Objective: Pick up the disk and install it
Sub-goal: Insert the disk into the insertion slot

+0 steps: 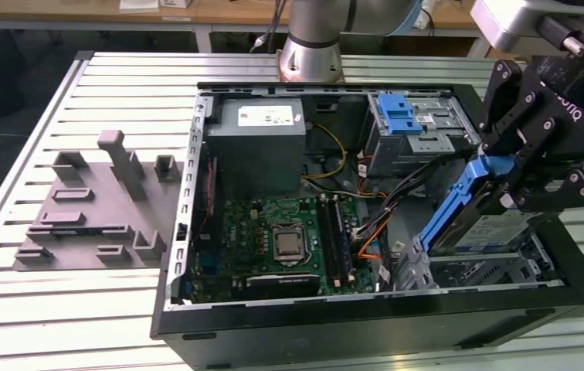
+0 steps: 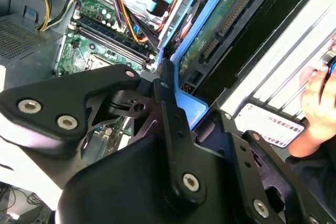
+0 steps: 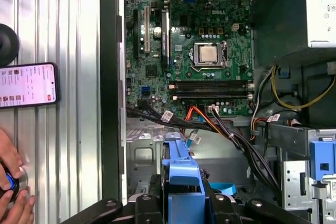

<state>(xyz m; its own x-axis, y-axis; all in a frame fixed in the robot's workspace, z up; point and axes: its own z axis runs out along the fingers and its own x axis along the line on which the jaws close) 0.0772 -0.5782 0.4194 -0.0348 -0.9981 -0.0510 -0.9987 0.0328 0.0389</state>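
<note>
The disk (image 1: 490, 229), a silver hard drive with a white-and-blue label in a blue carrier bracket (image 1: 445, 207), hangs tilted on edge over the drive cage (image 1: 477, 272) at the open computer case's near corner, on the exterior view's right. My black gripper (image 1: 517, 188) is shut on its upper end. In the second wrist view the disk's green circuit board (image 2: 218, 32) faces the camera and the gripper (image 2: 176, 103) clamps the blue bracket. In the first wrist view the bracket (image 3: 181, 174) sticks out from between the gripper's (image 3: 181, 204) fingers, above the case floor.
The open case (image 1: 375, 325) holds a motherboard (image 1: 271, 239), a grey power supply (image 1: 256, 139), bundled cables (image 1: 375, 224) and another blue carrier (image 1: 400, 116) in the far bay. A grey fixture (image 1: 91, 209) sits on the table. A person's hand (image 3: 10, 184) and a phone (image 3: 26, 85) lie outside the case.
</note>
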